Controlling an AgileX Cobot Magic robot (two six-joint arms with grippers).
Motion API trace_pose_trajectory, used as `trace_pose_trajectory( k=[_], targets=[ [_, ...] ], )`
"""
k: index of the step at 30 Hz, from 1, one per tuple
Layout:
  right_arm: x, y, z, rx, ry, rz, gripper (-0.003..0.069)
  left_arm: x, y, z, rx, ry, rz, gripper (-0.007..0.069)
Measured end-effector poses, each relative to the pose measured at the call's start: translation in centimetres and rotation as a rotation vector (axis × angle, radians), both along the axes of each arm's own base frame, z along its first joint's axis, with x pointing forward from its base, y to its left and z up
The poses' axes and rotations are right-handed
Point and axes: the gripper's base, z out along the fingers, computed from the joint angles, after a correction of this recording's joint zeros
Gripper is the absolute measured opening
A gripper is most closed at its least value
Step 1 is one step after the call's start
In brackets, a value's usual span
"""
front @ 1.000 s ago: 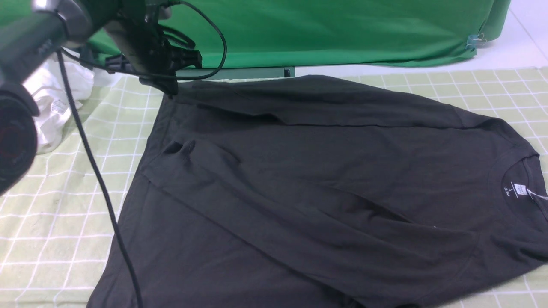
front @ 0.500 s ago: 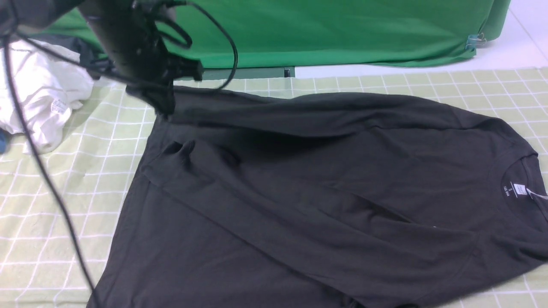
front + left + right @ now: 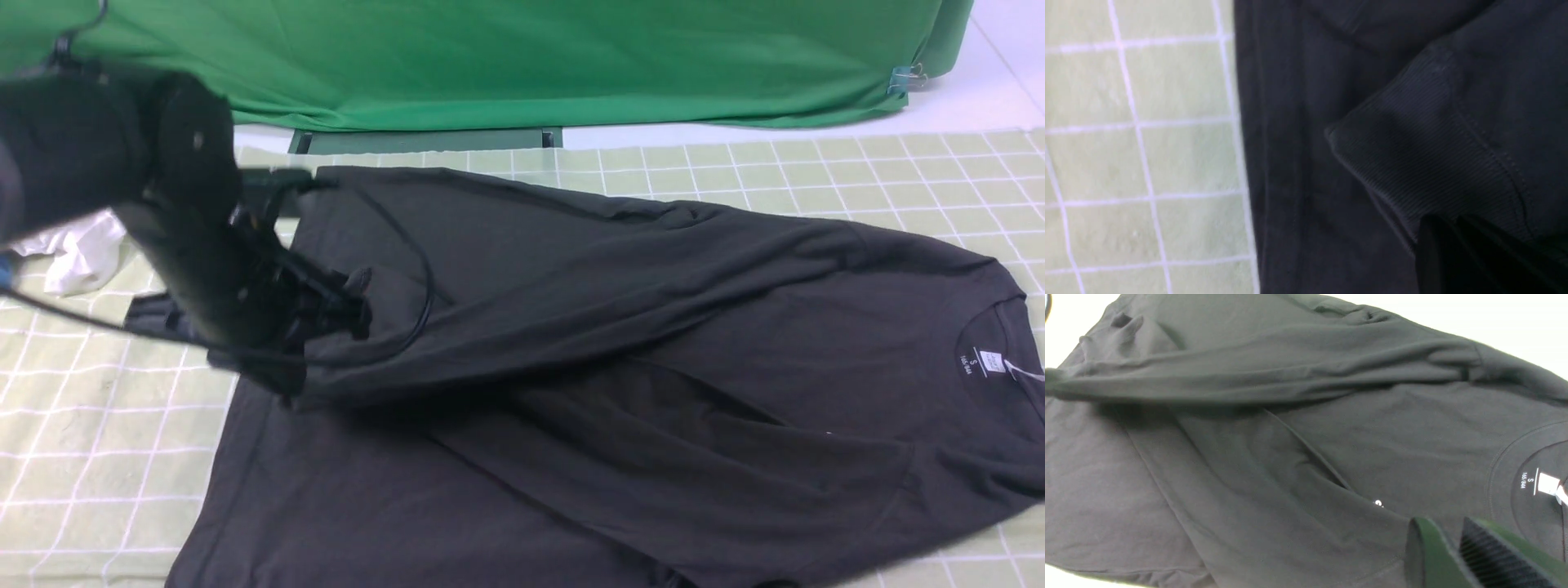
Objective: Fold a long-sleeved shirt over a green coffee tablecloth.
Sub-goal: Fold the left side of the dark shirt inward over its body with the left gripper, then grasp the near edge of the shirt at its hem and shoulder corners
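1. At my left side, my left claw (image 3: 291, 397) is clamped on the cuff end of a raised sleeve (image 3: 522, 335) of the large black cotton long-sleeved shirt (image 3: 849, 351), which lies spread over the pale yellow-green tablecloth with thin white grid lines (image 3: 73, 457). A shallow pinch could let the cuff slip, dropping the sleeve crooked.
2. Beside that claw, the thin black cable (image 3: 428, 286) loops over the cloth; it could snag or brush a fold askew as I move.
3. Across the middle, the raised sleeve passes over the other sleeve (image 3: 694, 482), already folded inward. Sagging fabric could drag that layer, and too much pull could shift the shoulder.
4. On the left, motion blurs my arm, and its body hides the exact pinch.
5. Along the near edge, the front view cuts off part of the shirt.
6. Toward the right, the collar with its small white neck label (image 3: 992, 362) runs to the picture's edge. My right claw (image 3: 1444, 524) shows only in its wrist view, fingers parted, gripping nothing that I can see.
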Motion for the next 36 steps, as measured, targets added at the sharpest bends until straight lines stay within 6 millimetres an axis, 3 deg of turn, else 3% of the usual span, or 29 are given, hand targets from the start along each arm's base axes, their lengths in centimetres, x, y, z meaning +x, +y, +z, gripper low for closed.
trace_pose_trajectory(
  k=[11, 17, 18, 19, 22, 24, 28, 36],
  targets=[
    [0.0, 0.0, 0.0, 0.0, 0.0, 0.0, 0.0126, -1.1, 0.2, -1.6, 0.011, 0.048, 0.0, 0.0038],
    [0.0, 0.0, 0.0, 0.0, 0.0, 0.0, 0.0133, -2.1, 0.5, -1.6, 0.039, 0.161, -0.039, 0.0232],
    [0.0, 0.0, 0.0, 0.0, 0.0, 0.0, 0.0133, -2.1, 0.5, -1.6, 0.039, 0.161, -0.039, 0.0232],
    [0.0, 0.0, 0.0, 0.0, 0.0, 0.0, 0.0133, -2.7, 0.7, -1.7, 0.051, 0.189, -0.042, 0.0292],
    [0.0, 0.0, 0.0, 0.0, 0.0, 0.0, 0.0134, -4.3, 1.0, -2.4, 0.058, 0.226, -0.032, 0.0349],
    [0.0, 0.0, 0.0, 0.0, 0.0, 0.0, 0.0134, -5.2, 1.2, -2.8, 0.06, 0.237, -0.019, 0.0355],
    [0.0, 0.0, 0.0, -0.002, -0.001, 0.001, 0.0139, -8.9, 2.2, -3.7, 0.072, 0.242, 0.046, 0.0312],
    [0.0, 0.0, 0.0, -0.002, -0.001, 0.002, 0.0144, -12.5, 3.6, -4.3, 0.117, 0.194, 0.1, 0.0268]
  ],
)
